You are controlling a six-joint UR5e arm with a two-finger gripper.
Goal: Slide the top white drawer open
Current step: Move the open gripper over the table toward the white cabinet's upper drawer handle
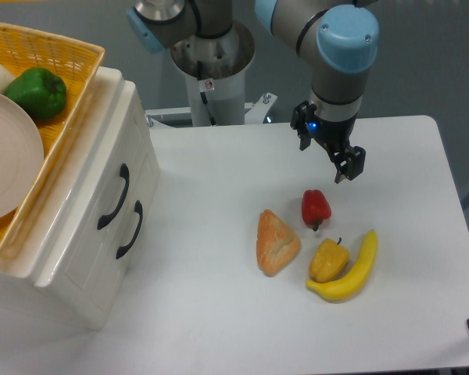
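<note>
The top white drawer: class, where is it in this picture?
The top white drawer sits at the camera view's left, in the cabinet under the yellow basket, directly above the lower drawer, closed.

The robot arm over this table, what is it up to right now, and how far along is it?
The arm's gripper hangs above the table, holding nothing, over the red pepper. Its job is the top white drawer of the cabinet at the left, which sits shut with nothing touching its black handle; the lower drawer is shut too. Beside the pepper lie a pastry, a yellow pepper and a banana. Whether the jaws are open is unclear.
</note>
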